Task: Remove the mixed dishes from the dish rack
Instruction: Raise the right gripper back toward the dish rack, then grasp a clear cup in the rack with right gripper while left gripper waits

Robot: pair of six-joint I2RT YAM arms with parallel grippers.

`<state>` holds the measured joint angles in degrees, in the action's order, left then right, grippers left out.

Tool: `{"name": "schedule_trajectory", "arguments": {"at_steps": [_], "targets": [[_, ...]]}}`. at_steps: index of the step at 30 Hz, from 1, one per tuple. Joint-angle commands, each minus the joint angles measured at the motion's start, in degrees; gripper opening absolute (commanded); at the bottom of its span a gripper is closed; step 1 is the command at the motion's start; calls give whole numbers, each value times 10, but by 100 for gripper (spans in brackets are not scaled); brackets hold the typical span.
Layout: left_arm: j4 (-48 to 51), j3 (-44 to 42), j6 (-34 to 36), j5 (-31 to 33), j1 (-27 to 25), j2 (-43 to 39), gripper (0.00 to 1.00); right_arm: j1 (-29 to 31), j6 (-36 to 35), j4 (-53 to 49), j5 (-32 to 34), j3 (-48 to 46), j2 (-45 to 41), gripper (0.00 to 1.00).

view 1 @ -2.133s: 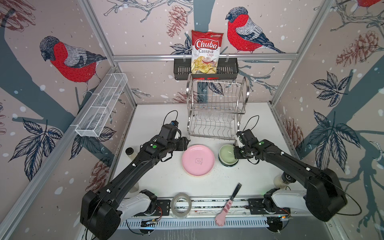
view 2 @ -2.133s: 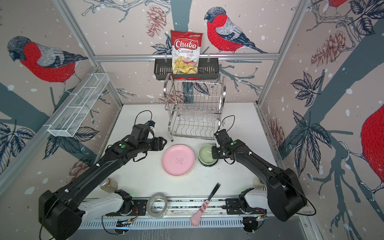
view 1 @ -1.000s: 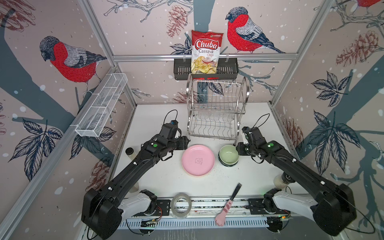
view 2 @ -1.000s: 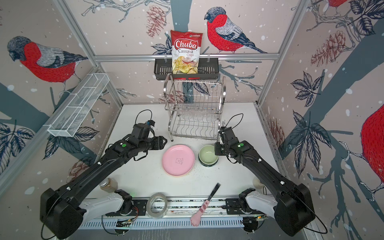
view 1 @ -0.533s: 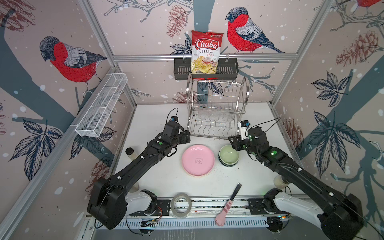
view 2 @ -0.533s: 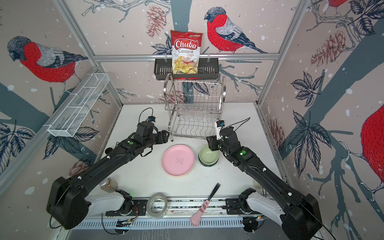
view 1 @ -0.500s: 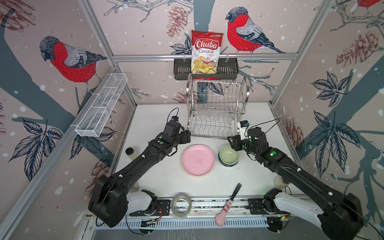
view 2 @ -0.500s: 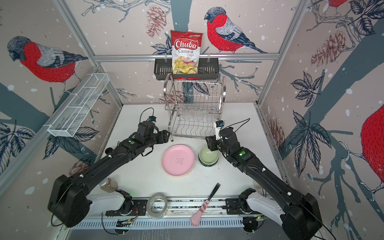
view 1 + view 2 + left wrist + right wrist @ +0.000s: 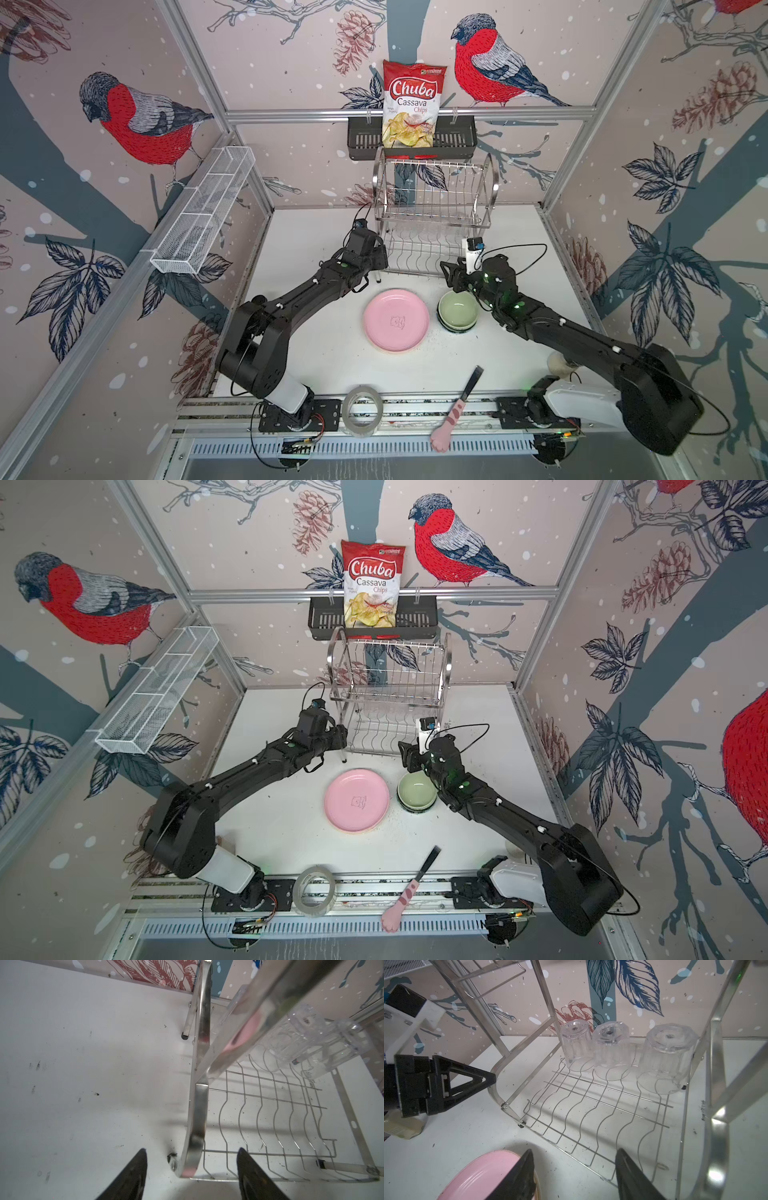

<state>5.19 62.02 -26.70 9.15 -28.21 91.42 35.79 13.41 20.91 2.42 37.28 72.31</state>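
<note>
Glasses step: three small clear ribbed glasses (image 9: 610, 1051) stand upside down at the back of the shiny two-tier steel wire rack's (image 9: 199, 1105) lower shelf.
Left gripper (image 9: 192, 1149) and right gripper (image 9: 574, 1151) gape empty at its front (round pink plate (image 9: 396, 320) and pale green bowl (image 9: 457, 309) already sit on the table); next, reach in and close on one glass.

Bird-print walls (image 9: 124, 62), white tabletop (image 9: 328, 368)

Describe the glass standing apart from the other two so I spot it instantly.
The steel dish rack stands at the table's back; three clear glasses sit upside down along its lower shelf's rear. Yours is the end glass farthest from the left hand, separated by a gap from the close pair.
</note>
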Motion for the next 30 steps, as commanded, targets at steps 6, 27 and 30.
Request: {"name": "schedule_trajectory", "arguments": {"at_steps": [6,27,30], "targets": [[16,57,12,17,3,66,44,-17,-15,106,-20,29,88,68],[30,0,-23,-44,2,8,10,-48,-68,97,16,216,314,72],[22,-17,-30,-50,2,-1,10,-55,-71,96,10,241,339,72]]}}
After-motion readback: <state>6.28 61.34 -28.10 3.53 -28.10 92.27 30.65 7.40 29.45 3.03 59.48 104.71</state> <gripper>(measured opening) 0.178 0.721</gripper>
